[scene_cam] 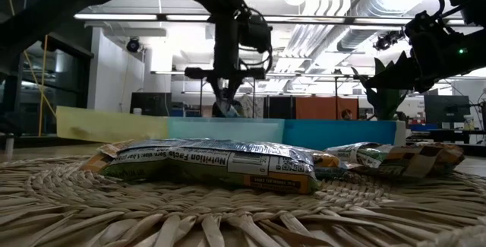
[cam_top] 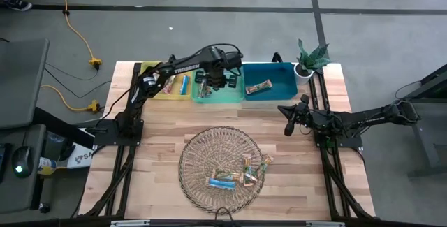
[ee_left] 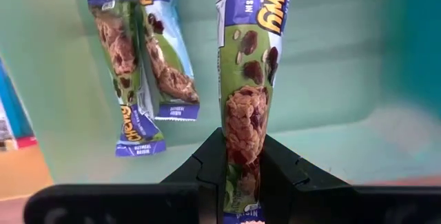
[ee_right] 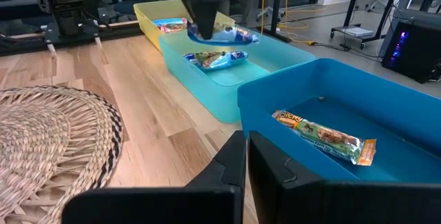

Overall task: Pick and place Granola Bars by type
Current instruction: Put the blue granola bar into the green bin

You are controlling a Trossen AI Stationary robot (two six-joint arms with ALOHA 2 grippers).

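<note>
A glossy green-and-blue granola bar [ee_left: 247, 79] is pinched by one end between the dark fingers of the left gripper [ee_left: 244, 158], held above the green bin [cam_top: 230, 93] at the back of the wooden table [cam_top: 160, 122]. Two more shiny bars [ee_left: 141, 65] are seen lying flat on that bin's smooth floor. An orange-tipped bar [ee_right: 324, 136] is laid in the blue bin [ee_right: 275, 89], and others are kept in the yellow bin [ee_right: 148, 10]. A few crinkled bars [cam_top: 237, 174] are left on the round woven wicker plate [cam_top: 199, 150]. The right gripper [ee_right: 247, 156] is parked beside the blue bin, fingers pressed together.
</note>
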